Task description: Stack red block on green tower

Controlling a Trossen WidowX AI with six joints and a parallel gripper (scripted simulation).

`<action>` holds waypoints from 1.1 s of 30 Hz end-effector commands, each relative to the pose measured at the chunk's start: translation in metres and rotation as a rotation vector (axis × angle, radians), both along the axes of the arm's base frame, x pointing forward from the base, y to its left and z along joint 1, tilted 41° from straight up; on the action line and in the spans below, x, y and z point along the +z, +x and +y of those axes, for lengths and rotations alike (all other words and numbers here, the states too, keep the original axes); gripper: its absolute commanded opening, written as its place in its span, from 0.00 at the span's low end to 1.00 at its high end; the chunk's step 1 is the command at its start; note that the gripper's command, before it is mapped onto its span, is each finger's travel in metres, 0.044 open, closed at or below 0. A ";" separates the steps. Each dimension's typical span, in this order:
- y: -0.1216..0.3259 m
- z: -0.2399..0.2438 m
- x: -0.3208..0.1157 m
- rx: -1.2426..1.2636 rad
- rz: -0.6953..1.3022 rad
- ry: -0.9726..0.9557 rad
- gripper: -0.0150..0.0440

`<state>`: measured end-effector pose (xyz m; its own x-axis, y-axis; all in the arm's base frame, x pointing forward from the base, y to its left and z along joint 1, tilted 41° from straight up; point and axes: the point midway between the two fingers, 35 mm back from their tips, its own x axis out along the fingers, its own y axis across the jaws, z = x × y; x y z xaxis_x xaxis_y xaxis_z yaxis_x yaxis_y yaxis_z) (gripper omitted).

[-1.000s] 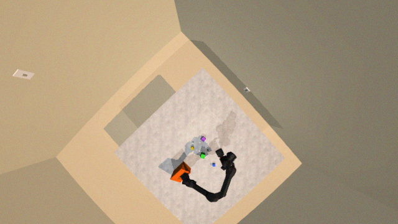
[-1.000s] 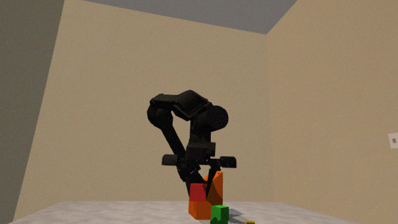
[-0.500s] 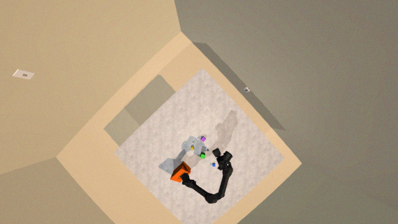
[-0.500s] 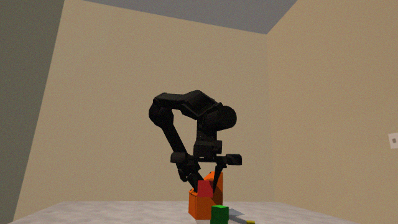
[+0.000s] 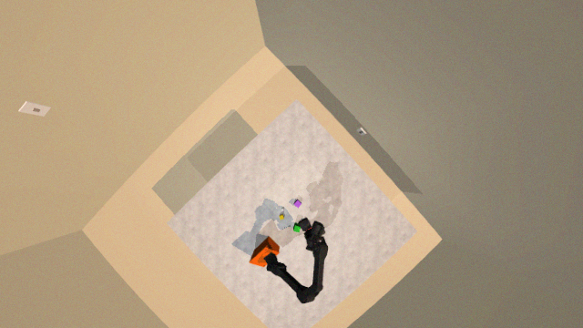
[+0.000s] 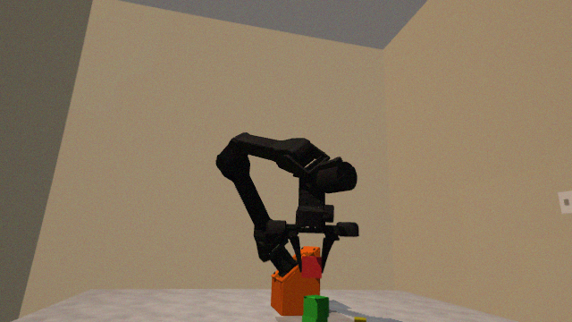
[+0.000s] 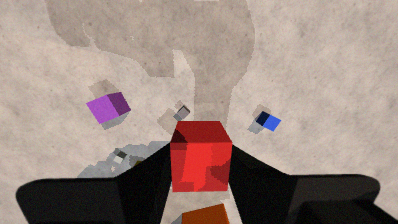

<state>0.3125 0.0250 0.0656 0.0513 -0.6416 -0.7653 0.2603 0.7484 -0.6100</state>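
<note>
The red block [image 6: 311,267] [image 7: 201,167] is held between the two fingers of my gripper [image 6: 311,271] [image 7: 199,144], which is shut on it. In the top view only a sliver of red shows under the hand. The green tower [image 5: 297,228] [image 6: 315,309] stands upright, its lower part cut off by the frame in the exterior view. There the red block hangs above the tower's top with a gap, slightly to its left. In the top view the hand is just right of the tower. The tower does not show in the wrist view.
A purple block [image 5: 297,203] [image 7: 101,108] lies beyond the tower. A yellow block [image 5: 281,217] [image 6: 360,319] lies to one side. A blue block [image 7: 271,121] and a small grey block [image 7: 183,112] show in the wrist view. The orange base [image 5: 263,253] [image 6: 292,292] stands behind the tower in the exterior view.
</note>
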 end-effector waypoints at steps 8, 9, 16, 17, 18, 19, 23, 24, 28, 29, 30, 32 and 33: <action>-0.050 0.015 -0.022 -0.005 0.000 -0.002 0.25; -0.054 0.016 -0.024 -0.005 0.000 -0.003 0.25; -0.064 0.016 -0.031 -0.006 0.000 -0.006 0.25; -0.065 0.014 -0.034 -0.006 0.000 -0.006 0.25; -0.065 0.013 -0.036 -0.006 0.000 -0.006 0.25; -0.065 0.012 -0.037 -0.006 0.000 -0.006 0.25; -0.064 0.007 -0.043 -0.006 0.000 -0.006 0.25; -0.064 0.005 -0.045 -0.006 0.000 -0.006 0.25; -0.064 -0.006 -0.058 -0.006 0.000 -0.007 0.25; -0.064 -0.007 -0.059 -0.006 0.000 -0.007 0.25; -0.064 -0.007 -0.059 -0.006 0.000 -0.007 0.25; -0.064 -0.007 -0.059 -0.006 0.000 -0.007 0.25; -0.064 -0.007 -0.059 -0.006 0.000 -0.007 0.25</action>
<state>0.2497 0.0201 0.0093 0.0452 -0.6427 -0.7648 0.2742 0.7442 -0.6091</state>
